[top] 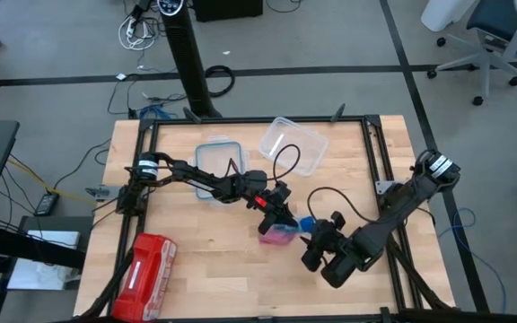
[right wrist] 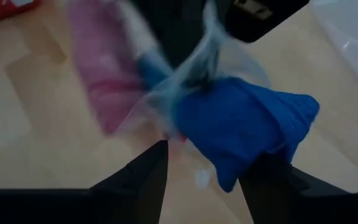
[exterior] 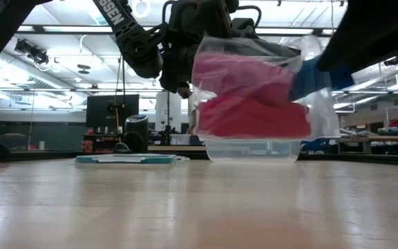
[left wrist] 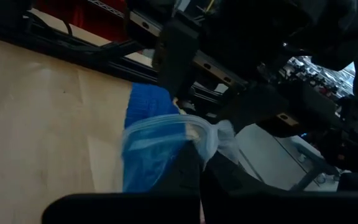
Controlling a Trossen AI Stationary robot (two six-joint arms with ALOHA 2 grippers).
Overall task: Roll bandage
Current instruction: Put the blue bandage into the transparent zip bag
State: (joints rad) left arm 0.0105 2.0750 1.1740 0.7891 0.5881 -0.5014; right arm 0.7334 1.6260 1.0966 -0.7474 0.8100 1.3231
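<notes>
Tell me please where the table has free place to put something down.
Bare wood lies between the red pouch and the plastic bag, and right of the clear lid. Crowded at the bag, where both pincers meet by the bandage.

We see a pale wooden worktop (top: 205, 269) carrying a red zip pouch (top: 146, 274) near its front left corner, a clear box (top: 215, 161) and a loose lid (top: 222, 158) toward the back.

Both arms are dark, basically matte black, chunky segmented links with loose black cables looping off them. The left arm (top: 200, 177) has a red patch near the wrist and white lettering on one link; the right arm (top: 393, 211) has a white-banded base joint.
</notes>
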